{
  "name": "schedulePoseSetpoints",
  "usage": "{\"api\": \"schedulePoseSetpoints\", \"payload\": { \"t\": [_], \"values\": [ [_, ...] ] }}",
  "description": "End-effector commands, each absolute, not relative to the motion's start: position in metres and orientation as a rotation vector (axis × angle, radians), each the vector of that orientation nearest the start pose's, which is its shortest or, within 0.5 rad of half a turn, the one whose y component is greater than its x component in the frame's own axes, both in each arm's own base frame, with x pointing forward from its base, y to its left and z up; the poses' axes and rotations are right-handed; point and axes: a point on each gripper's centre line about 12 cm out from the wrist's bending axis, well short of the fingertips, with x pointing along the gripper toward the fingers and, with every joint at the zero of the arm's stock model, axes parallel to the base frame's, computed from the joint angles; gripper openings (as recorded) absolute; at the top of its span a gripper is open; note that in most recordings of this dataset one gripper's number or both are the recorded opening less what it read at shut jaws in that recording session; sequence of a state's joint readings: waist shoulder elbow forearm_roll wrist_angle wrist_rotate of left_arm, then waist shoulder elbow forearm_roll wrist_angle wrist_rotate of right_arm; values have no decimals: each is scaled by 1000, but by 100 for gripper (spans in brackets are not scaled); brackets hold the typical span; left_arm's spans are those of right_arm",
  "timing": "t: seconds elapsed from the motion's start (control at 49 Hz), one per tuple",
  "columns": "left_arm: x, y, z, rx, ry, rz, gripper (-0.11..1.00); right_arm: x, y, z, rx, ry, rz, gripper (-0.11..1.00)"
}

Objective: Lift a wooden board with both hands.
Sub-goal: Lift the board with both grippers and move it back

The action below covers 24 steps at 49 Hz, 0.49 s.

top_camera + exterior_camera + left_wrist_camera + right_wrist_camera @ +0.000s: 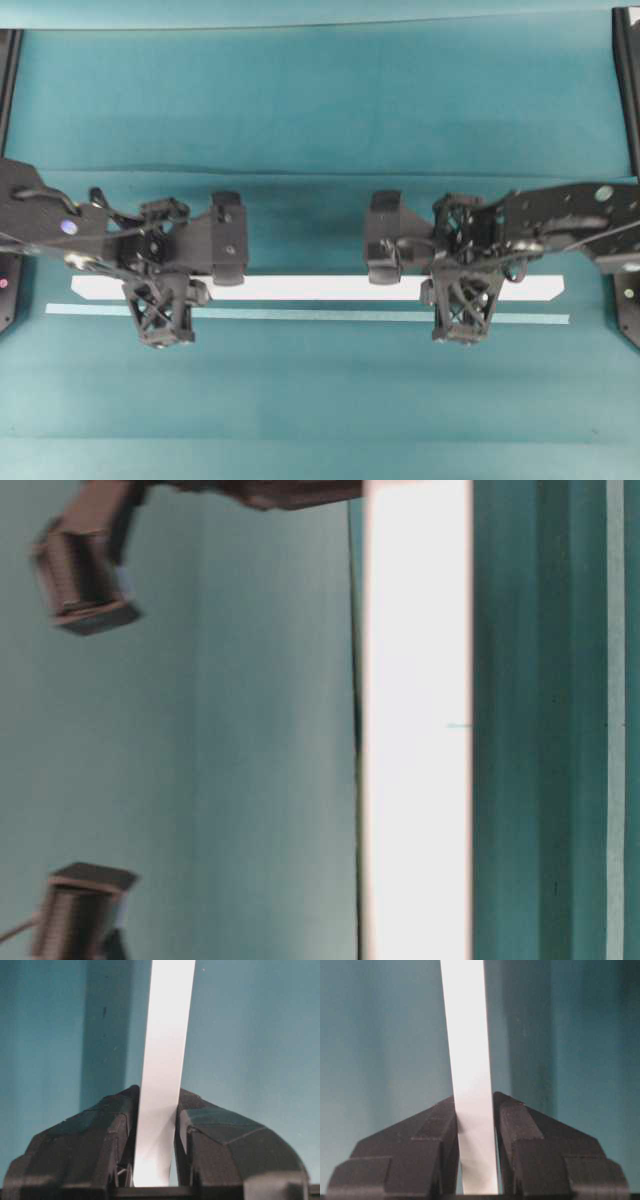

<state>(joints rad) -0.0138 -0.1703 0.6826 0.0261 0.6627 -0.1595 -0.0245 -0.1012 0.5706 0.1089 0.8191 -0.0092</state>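
Gripping the wooden board [320, 288] near each end, the two hands have it pinched across its narrow width. In the left wrist view the left gripper [156, 1115] has its jaws drawn in tight against both long edges of the white plank, and the right wrist view shows the right gripper [475, 1110] closed on it the same way. Neither is open beyond the plank's own width.

From overhead, the board runs level across the lower middle of the frame, with the left gripper [160, 315] toward the left end and the right gripper [462, 312] toward the right end. A thin pale tape strip [310, 315] lies just below it on the teal table [320, 100]. The table-level view is rotated, showing the board as a bright band with a dark edge. It has left the table.

The step in hand looks like the lift itself, with the grasp made. The next move calls for both arms to rise at an even pace, so the board stays level and neither end twists out of its jaws.
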Motion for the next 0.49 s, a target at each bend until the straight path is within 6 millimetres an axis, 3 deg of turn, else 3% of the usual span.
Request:
{"api": "schedulePoseSetpoints", "payload": {
  "t": [0.0, 0.245, 0.47],
  "values": [
    [319, 2, 204, -116, 1135, 96, 18, 334, -1, 205, 138, 1265, -2, 21],
    [321, 5, 251, -119, 1099, 103, 18, 337, -2, 236, 139, 1283, 6, 21],
    [320, 5, 283, -123, 1102, 108, 18, 342, -1, 270, 136, 1296, 18, 21]
  ]
}}
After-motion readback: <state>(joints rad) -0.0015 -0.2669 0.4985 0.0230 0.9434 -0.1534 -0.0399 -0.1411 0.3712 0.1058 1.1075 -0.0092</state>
